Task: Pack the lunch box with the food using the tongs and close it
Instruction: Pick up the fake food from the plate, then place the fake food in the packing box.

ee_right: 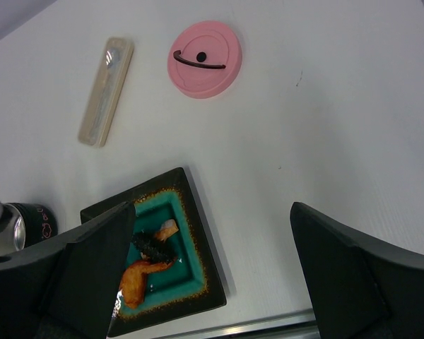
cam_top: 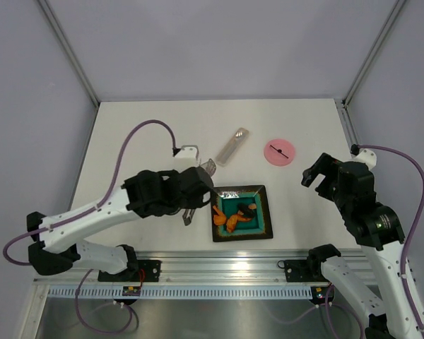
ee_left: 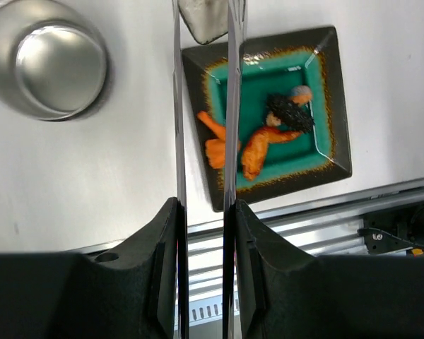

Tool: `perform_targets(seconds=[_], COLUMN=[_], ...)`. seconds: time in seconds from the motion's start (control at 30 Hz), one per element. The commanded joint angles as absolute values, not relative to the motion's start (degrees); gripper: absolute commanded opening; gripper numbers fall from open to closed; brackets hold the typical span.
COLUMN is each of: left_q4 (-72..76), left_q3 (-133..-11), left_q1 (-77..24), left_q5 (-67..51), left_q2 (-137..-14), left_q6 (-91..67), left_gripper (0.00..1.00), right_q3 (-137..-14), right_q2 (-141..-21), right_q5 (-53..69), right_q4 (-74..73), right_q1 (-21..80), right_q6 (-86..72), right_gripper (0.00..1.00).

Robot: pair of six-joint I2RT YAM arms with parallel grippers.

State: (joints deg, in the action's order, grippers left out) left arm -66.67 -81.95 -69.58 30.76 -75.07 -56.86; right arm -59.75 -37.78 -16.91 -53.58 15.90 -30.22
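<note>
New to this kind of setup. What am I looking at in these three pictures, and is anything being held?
Two robot arms sit at a white table. One picture looks down from above; the others come from cameras on each wrist. The left gripper is closed on the tongs, whose thin arms run out between its fingers. The right gripper is open and empty. On the table lie a steel tin, a teal plate with the food, the pink lid and a slim flat utensil.
</note>
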Motion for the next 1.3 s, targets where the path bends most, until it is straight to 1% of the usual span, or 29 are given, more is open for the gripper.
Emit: perform_targets(seconds=[0.0, 0.17, 0.27, 0.43, 0.6, 0.63, 0.67, 0.73, 0.77, 0.87, 0.9, 0.93, 1.0, 1.27], left_q4=[-70.22, -68.21, -64.53, -62.49, -61.7, -61.44, -60.83, -59.68, -59.5, -59.06, -59.06, -59.41, -59.76, -62.22], left_q3=[-78.15, -70.5, -66.37, -63.2, -62.23, -61.88, -61.61, -61.09, -60.65, -60.38, -60.47, -60.73, -61.52, -64.69], left_q1=[-66.02, -56.89, -51.88, -48.0, -46.85, -46.76, -46.76, -46.67, -46.67, -46.67, -46.58, -46.67, -46.58, -46.67], left_q5=[34.63, 30.07, 25.95, 24.34, 23.38, 23.12, 22.59, 21.8, 21.71, 21.27, 21.27, 21.1, 21.09, 20.92], left_q2=[-67.43, -60.05, -58.45, -59.67, -61.7, -62.31, -62.66, -63.54, -63.72, -64.25, -64.34, -64.34, -64.07, -62.84], left_q6=[-58.36, -54.33, -50.55, -48.34, -47.29, -47.2, -46.94, -46.76, -46.76, -46.85, -46.85, -46.67, -46.5, -45.88], left_gripper=[0.0, 0.0, 0.0, 0.0, 0.0, 0.02, 0.09, 0.17, 0.22, 0.31, 0.38, 0.4, 0.43, 0.44], right_q3=[-62.31, -62.31, -62.31, -62.49, -63.02, -63.1, -63.37, -63.63, -63.89, -64.6, -64.69, -64.77, -65.13, -65.04], right_q2=[-37.97, -38.5, -38.76, -39.11, -39.37, -39.29, -39.46, -39.81, -40.16, -41.22, -41.39, -41.57, -42.1, -43.42], right_q5=[-16.7, -15.38, -15.03, -14.41, -14.15, -14.24, -14.41, -14.5, -14.68, -14.59, -14.59, -14.59, -14.41, -14.33], right_q4=[-53.7, -53.09, -53.17, -53.35, -54.05, -54.49, -54.67, -55.02, -55.11, -55.72, -55.9, -56.16, -56.51, -57.3], right_q1=[15.91, 15.91, 15.91, 15.91, 16.0, 15.91, 15.91, 15.91, 15.91, 16.0, 15.91, 16.0, 15.91, 15.91], right_q6=[-29.44, -29.88, -30.23, -30.5, -30.06, -29.88, -29.71, -29.27, -29.18, -28.65, -28.57, -28.39, -27.95, -27.42], right_gripper=[1.0, 0.99, 1.0, 1.0, 0.99, 0.99, 0.99, 0.99, 1.0, 1.0, 0.99, 1.0, 1.0, 0.99])
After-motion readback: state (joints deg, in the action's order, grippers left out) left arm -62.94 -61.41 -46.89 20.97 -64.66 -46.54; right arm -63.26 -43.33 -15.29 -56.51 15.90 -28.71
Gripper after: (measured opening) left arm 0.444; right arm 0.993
